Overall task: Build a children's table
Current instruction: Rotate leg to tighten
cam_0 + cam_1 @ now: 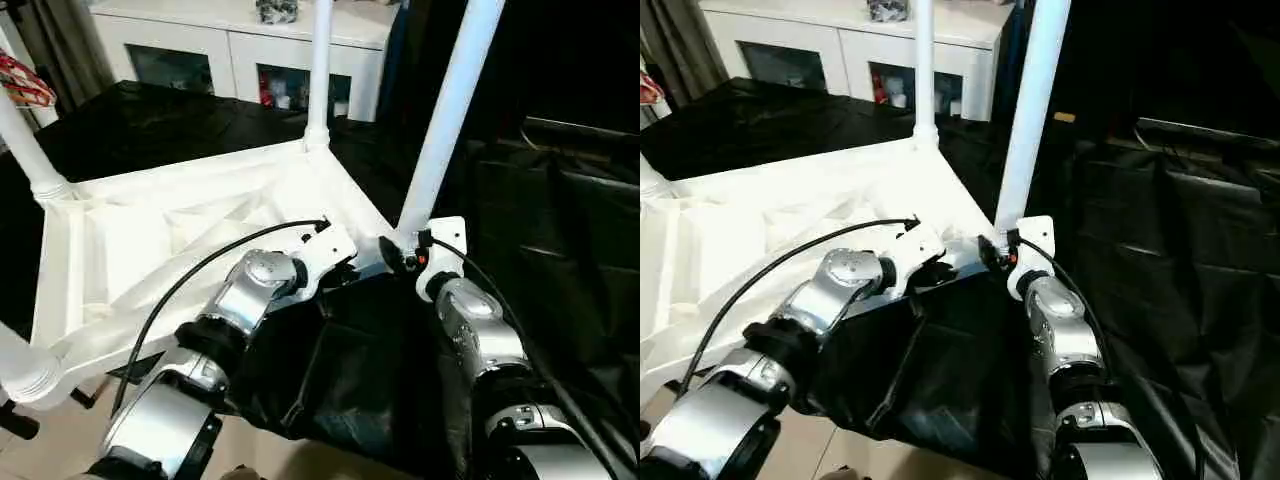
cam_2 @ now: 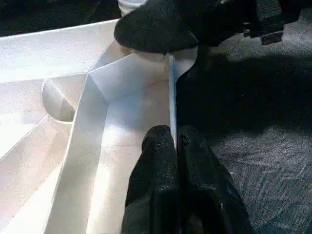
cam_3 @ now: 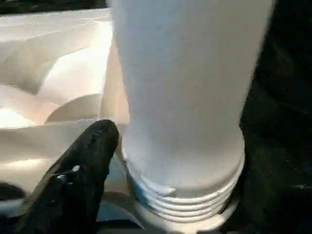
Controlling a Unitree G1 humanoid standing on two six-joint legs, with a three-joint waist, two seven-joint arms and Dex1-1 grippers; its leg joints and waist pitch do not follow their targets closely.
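The white plastic tabletop [image 1: 180,230] lies upside down across the left centre of the head view, ribs up, so its sockets face the ceiling. The left gripper [image 2: 175,146] pinches its thin rim wall — likely bracing it. The white tapered leg [image 1: 450,120] stands at centre, threads showing above the socket; right gripper [image 1: 408,255] flanks its base — grip unclear.

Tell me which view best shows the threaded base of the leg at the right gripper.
The right wrist view: the leg's threaded base sits close up, its ridges exposed above the corner socket, so not fully screwed in. In the eye views the right gripper hides that joint. The left wrist view catches just the leg's bottom edge.
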